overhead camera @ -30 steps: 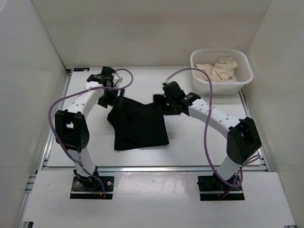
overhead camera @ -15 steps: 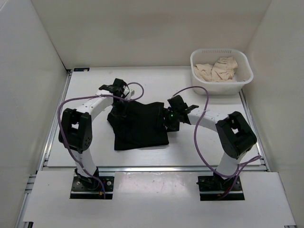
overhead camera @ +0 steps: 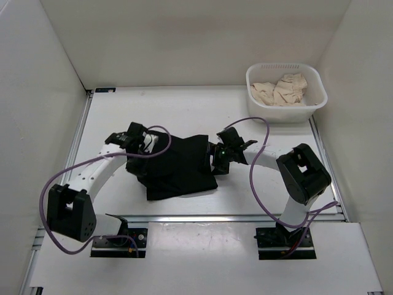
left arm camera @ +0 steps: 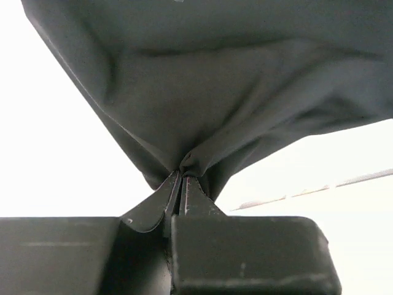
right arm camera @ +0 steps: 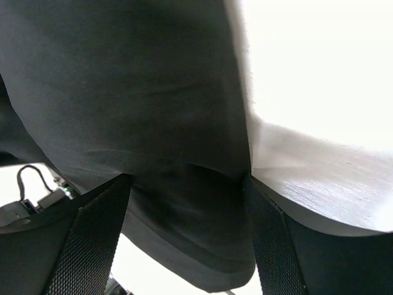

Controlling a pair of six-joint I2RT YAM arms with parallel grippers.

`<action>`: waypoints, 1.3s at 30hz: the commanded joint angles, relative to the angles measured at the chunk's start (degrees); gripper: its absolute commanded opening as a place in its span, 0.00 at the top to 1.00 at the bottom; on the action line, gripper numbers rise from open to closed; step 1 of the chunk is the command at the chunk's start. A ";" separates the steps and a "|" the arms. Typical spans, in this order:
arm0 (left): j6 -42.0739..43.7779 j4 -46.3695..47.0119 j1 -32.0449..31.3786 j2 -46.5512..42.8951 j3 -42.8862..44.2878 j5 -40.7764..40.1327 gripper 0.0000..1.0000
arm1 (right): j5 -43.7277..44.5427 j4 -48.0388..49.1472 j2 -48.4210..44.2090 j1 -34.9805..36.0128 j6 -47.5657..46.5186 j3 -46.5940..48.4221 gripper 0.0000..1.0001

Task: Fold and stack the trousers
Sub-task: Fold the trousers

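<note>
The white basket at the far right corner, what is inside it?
Inside the white basket lies crumpled beige cloth, heaped toward the middle. Anything beneath that cloth, and the basket's floor there, is covered and cannot be seen.

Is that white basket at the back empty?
No, the white basket at the table's far right corner holds crumpled beige cloth.

Plain black soft-fabric trousers (overhead camera: pixel 180 165), folded into a rough, slightly skewed rectangle, lie at the centre of the overhead view on the white table, their left side lifted and bunched at the left gripper.
</note>
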 commanded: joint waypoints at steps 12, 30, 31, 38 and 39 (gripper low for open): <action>-0.01 -0.11 5.71 -12.08 -18.72 -0.12 0.23 | 2.56 -2.76 -2.33 -0.33 3.61 -5.30 0.45; -0.01 3.38 8.36 -9.10 -15.37 4.99 0.00 | -3.92 -10.59 18.83 -5.42 0.26 25.89 0.01; -0.01 3.91 7.74 -9.63 -16.34 4.03 0.00 | -5.07 -10.60 19.63 -5.42 1.31 25.90 0.04; -0.01 8.22 5.19 -9.56 -20.92 -2.22 0.02 | -10.00 -4.80 20.69 -5.42 7.11 22.47 0.78; -0.01 8.92 4.40 -9.55 -20.92 -3.01 0.02 | -10.00 -2.79 20.69 -6.12 8.17 22.47 0.92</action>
